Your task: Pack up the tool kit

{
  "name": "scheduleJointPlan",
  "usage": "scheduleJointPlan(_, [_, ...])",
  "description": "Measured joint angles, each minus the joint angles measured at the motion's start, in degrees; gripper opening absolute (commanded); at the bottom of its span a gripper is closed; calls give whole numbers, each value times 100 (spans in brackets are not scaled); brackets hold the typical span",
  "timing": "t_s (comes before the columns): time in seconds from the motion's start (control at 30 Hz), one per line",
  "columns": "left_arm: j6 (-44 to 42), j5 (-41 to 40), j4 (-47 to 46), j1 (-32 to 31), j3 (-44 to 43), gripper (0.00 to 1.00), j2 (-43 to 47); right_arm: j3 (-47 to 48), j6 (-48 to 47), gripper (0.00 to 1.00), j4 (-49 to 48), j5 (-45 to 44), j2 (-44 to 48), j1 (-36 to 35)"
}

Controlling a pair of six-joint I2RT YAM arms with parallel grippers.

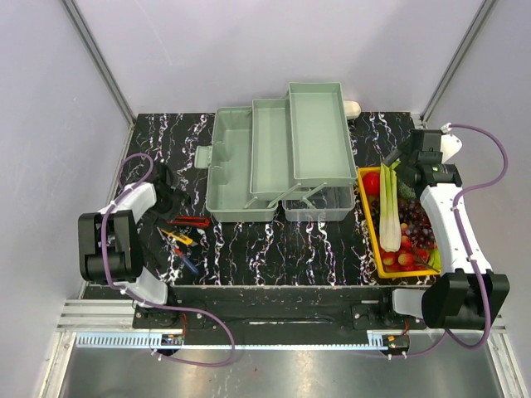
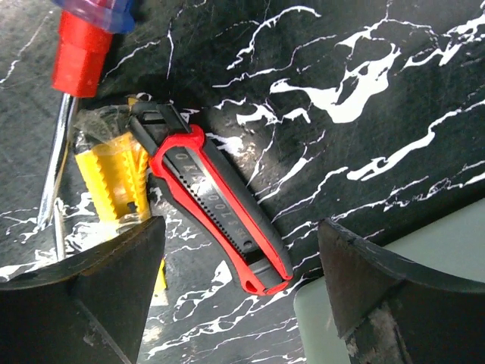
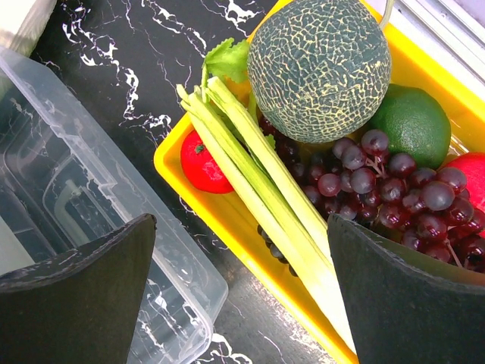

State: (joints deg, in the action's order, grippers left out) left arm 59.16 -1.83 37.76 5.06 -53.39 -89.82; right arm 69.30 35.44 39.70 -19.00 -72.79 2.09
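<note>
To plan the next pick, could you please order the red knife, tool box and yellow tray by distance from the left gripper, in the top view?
1. The red knife, right beside the left gripper.
2. The tool box, in the middle.
3. The yellow tray, far right.

We are seeing the screwdriver (image 2: pixel 82 42) running off the top edge, its tip showing just short of a finger (image 2: pixel 87 299). The clear box (image 3: pixel 91 205) is running past the left edge, the red fruit (image 3: pixel 471 168) past the right.
</note>
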Motion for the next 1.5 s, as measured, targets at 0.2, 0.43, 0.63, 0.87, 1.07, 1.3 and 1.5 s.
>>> scheduleJointPlan(0.2, [92,-20,-94,0,-42,77,-323,-22,44,100,-4,24,0,26])
scheduleJointPlan(0.43, [87,-96,-98,0,-52,46,-369,-68,66,100,-7,70,-2,44])
scheduleJointPlan(0.63, [-87,-109,-103,2,-181,20,-485,-66,87,98,-20,225,-2,83])
scheduleJointPlan(0.87, [-378,-170,-136,7,-343,0,-566,129,105,98,-44,367,-11,103])
scheduleJointPlan(1.07, [-772,-262,-17,33,-831,0,-564,496,103,98,-68,610,-13,168])
scheduleJointPlan(1.3, [-1384,-267,280,37,-1862,0,-356,1165,81,96,-166,975,-92,184])
scheduleJointPlan(1.5, [-1980,289,535,48,-2837,1,59,1226,79,94,-240,1220,-140,184])
